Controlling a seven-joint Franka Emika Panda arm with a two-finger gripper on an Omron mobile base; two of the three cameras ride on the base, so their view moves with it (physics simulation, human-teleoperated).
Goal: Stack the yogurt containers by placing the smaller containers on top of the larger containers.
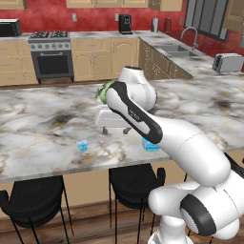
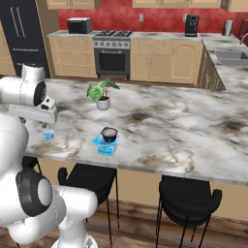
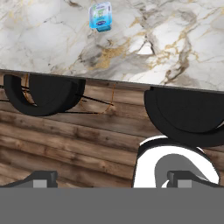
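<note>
one dark cup (image 2: 109,134) atop one blue tub (image 2: 106,144), one light-blue cup (image 3: 100,16) apart, gripper (image 3: 113,179) jaws spread wide.

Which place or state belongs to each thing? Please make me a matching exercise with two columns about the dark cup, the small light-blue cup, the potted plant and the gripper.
Things:
1. dark cup
2. light-blue cup
3. potted plant
4. gripper

Places or states:
A. stands alone on the marble counter, near its front edge
B. open, holding nothing, above the counter
C. rests on top of the blue tub
D. farther back on the counter, in a white pot

Pairs: 1-C, 2-A, 3-D, 4-B
</note>
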